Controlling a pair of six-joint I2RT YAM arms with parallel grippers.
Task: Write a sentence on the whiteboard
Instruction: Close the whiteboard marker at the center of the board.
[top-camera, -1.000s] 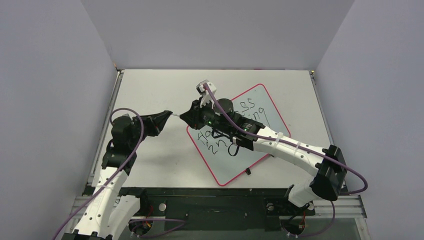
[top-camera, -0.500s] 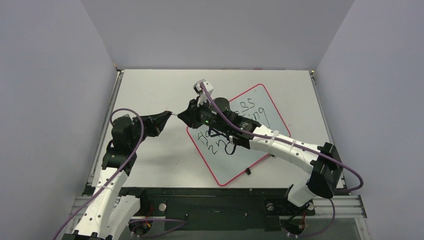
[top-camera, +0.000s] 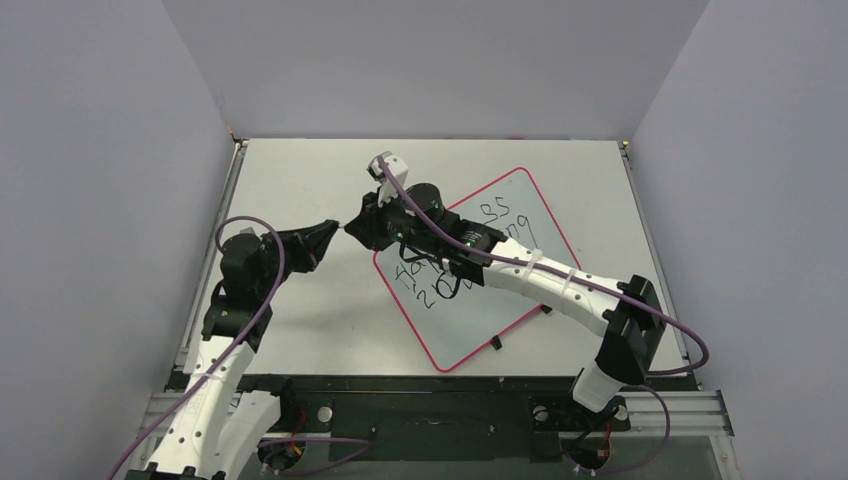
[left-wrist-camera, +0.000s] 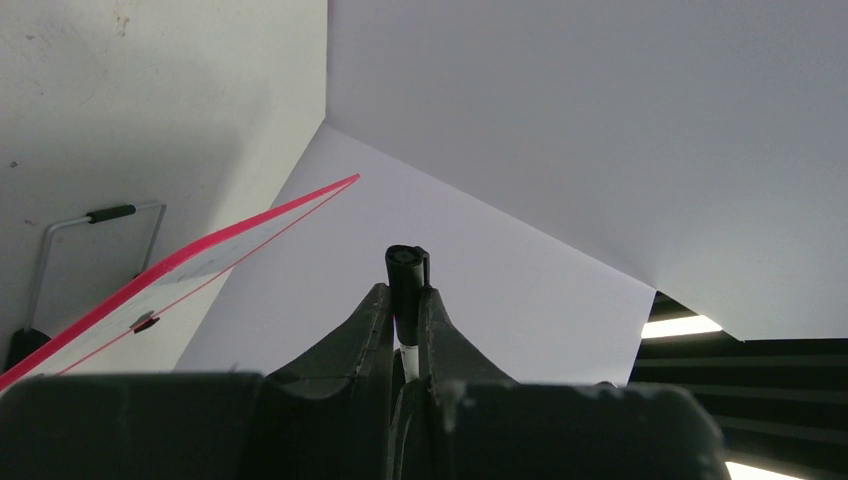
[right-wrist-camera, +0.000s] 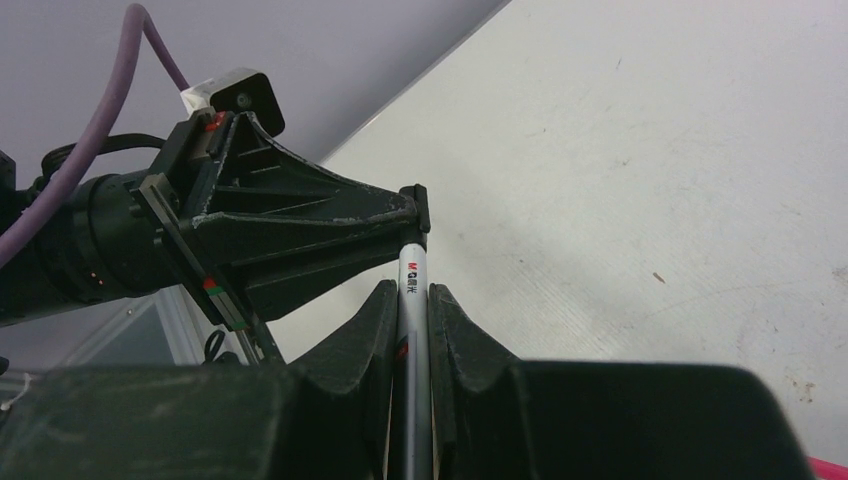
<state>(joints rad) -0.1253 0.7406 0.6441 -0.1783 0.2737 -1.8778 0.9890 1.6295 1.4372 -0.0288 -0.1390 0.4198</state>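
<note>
White table (top-camera: 300, 180) fills the middle of the overhead view, with the red-rimmed whiteboard (top-camera: 478, 328) propped up on it as a diamond, right of centre. Over the last second the right gripper (top-camera: 352, 225) has slid further left, away from the board, and now meets the left gripper (top-camera: 336, 228) tip to tip. The sentence (top-camera: 498, 212) looks finished, so this is likely capping. Right jaws are clamped narrow on the white pen (right-wrist-camera: 412, 268); left jaws pinch a black cap (left-wrist-camera: 407, 268). The right arm (top-camera: 560, 285) covers the middle of the sentence, and whether pen and cap are fully seated cannot be made out. The left wrist view shows the board only edge-on
</note>
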